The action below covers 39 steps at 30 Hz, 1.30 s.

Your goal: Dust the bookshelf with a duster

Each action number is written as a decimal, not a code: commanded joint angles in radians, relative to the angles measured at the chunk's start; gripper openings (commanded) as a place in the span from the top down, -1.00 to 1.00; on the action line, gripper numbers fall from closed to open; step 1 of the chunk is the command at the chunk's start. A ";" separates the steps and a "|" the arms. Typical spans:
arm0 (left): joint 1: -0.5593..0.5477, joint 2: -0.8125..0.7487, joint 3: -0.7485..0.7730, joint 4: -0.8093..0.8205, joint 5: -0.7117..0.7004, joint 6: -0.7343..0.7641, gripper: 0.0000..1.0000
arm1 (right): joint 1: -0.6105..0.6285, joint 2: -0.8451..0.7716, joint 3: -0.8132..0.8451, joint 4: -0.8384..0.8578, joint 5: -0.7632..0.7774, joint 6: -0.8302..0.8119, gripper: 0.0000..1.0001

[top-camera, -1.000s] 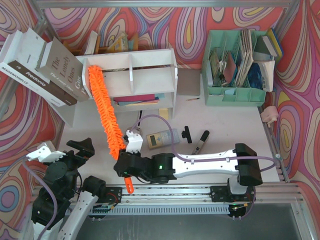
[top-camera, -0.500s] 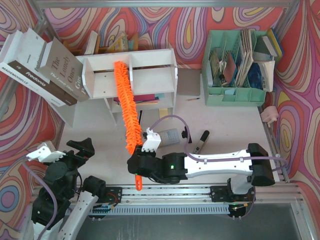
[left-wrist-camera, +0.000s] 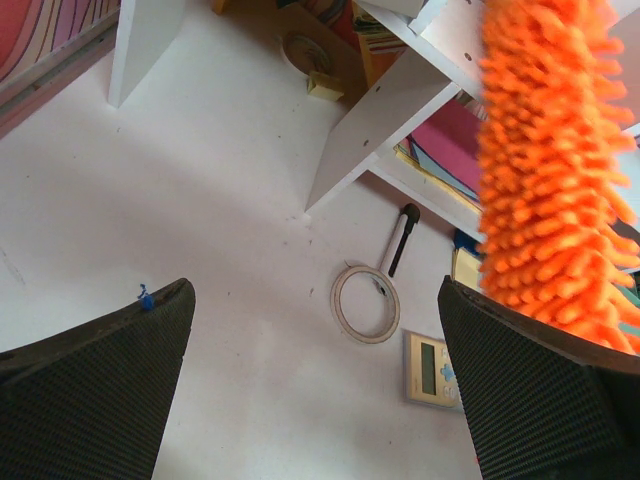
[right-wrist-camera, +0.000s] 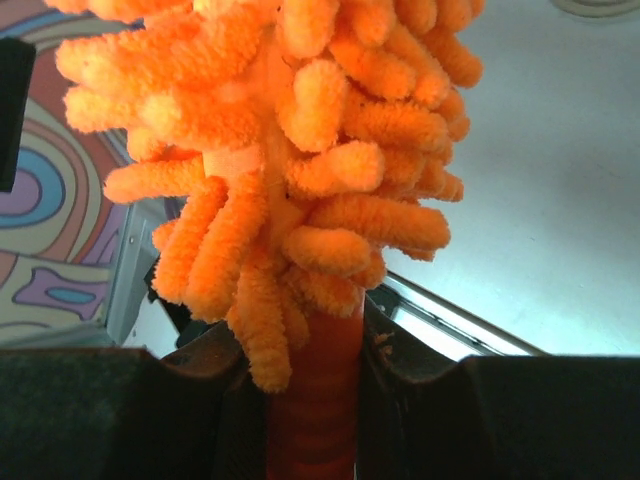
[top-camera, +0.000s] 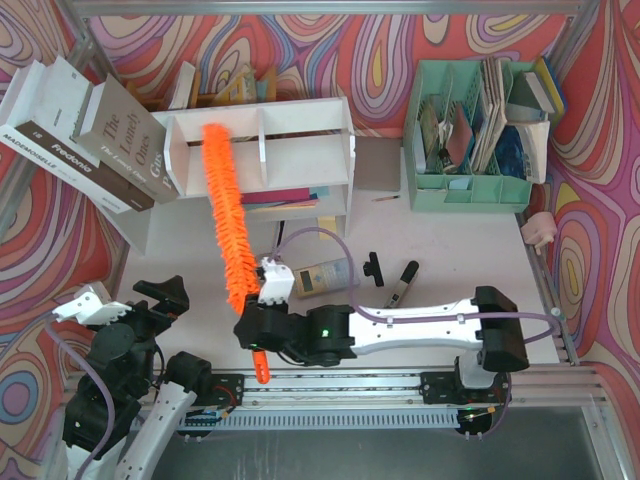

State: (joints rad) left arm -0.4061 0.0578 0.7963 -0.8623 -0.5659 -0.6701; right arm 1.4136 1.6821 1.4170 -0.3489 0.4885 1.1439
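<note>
The bright orange fluffy duster (top-camera: 228, 220) slants up from my right gripper (top-camera: 256, 328), and its tip lies on the top tier of the white bookshelf (top-camera: 300, 150), over the left compartment. My right gripper (right-wrist-camera: 315, 410) is shut on the duster's orange plastic handle (right-wrist-camera: 315, 395), just below the fluffy head (right-wrist-camera: 290, 150). The handle's end (top-camera: 260, 370) sticks out toward the table's near edge. My left gripper (top-camera: 165, 295) is open and empty at the near left, and its wrist view (left-wrist-camera: 315, 400) shows bare table between the fingers (left-wrist-camera: 90, 390). The duster (left-wrist-camera: 550, 180) hangs at that view's right, in front of the shelf's leg (left-wrist-camera: 375, 135).
A mint green organizer (top-camera: 470, 190) with papers stands at the back right. Large books (top-camera: 90, 130) lean at the back left. A small beige device (top-camera: 320, 276), black clips (top-camera: 403, 285) and a tape ring (left-wrist-camera: 366, 303) lie on the table in front of the shelf.
The duster's tip swept right along the shelf's top tier, then came part of the way back left. My right arm shifted with it. The left arm has not moved.
</note>
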 commanded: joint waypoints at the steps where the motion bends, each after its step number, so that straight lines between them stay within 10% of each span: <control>1: -0.005 -0.011 -0.014 0.010 -0.010 -0.001 -0.97 | -0.005 0.056 0.101 0.116 -0.066 -0.171 1.00; 17: -0.005 -0.018 -0.014 0.008 -0.011 -0.003 -0.97 | -0.005 -0.114 -0.094 -0.036 0.192 0.160 1.00; 39: -0.005 -0.019 -0.012 0.006 -0.011 -0.003 -0.97 | -0.005 0.049 0.092 0.082 -0.030 -0.138 1.00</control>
State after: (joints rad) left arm -0.4061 0.0566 0.7956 -0.8623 -0.5690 -0.6701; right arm 1.4113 1.7435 1.4788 -0.3244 0.4458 1.0645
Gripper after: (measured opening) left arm 0.984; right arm 0.339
